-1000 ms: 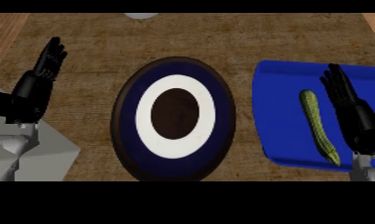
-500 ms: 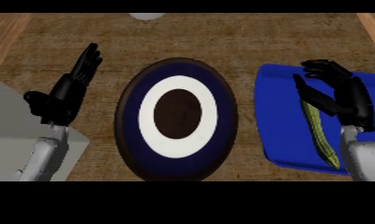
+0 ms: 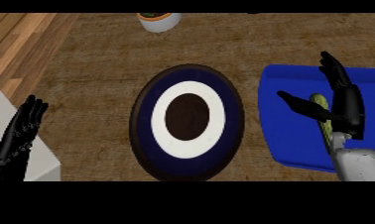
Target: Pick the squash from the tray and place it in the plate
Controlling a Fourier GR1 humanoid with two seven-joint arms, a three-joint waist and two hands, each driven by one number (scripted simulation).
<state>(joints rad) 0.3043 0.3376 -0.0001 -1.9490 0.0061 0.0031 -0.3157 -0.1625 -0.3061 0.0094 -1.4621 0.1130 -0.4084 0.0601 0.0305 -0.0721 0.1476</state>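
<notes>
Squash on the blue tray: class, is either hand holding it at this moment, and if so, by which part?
Nothing is held. The right hand hovers open over the squash on the tray, fingers straight, thumb spread. The left hand is open at the lower left.

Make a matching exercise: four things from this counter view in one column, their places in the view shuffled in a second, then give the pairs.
Things:
1. squash
2. plate
3. left hand
4. pot

Places:
A. top edge, left of middle
B. on the blue tray, under the right hand
C. lower left, at the edge
D. middle of the counter

Pairs: 1-B, 2-D, 3-C, 4-A
</notes>
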